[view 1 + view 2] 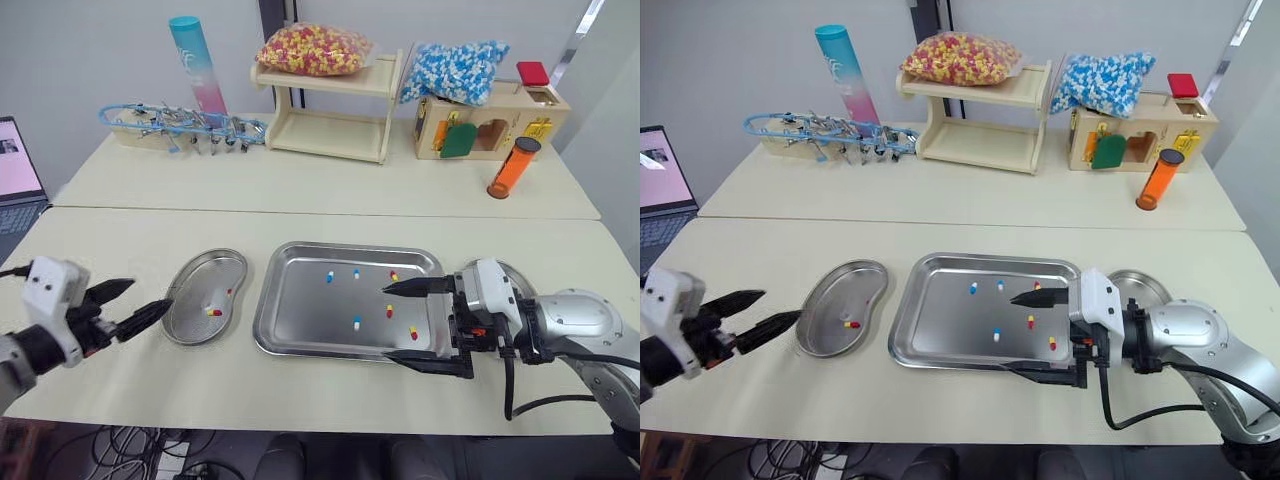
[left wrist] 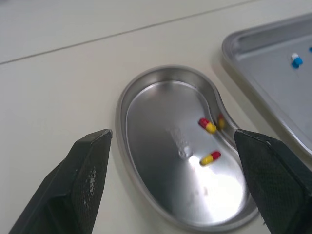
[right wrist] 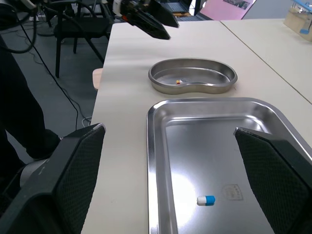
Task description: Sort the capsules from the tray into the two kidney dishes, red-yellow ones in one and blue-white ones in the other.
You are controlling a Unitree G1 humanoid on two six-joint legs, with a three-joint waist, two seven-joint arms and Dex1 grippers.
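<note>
Steel kidney dish (image 2: pixel 151 122) holds glossy red-yellow capsules (image 2: pixel 207 126).

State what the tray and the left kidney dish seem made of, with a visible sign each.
Tray: likely polished stainless steel; silvery, with bright glare along its rim. Left kidney dish: seemingly the same metal, glossy; light patches gleam on its floor.

No writing can be read on anything.

The tray (image 1: pixel 300 325) under the right claw (image 1: pixel 387 322) and the kidney dish (image 1: pixel 200 263) ahead of the left claw (image 1: pixel 150 294) were smooth glossy metal, the tabletop (image 1: pixel 120 230) matt, the claw fingers (image 2: pixel 87 180) finely textured black.
</note>
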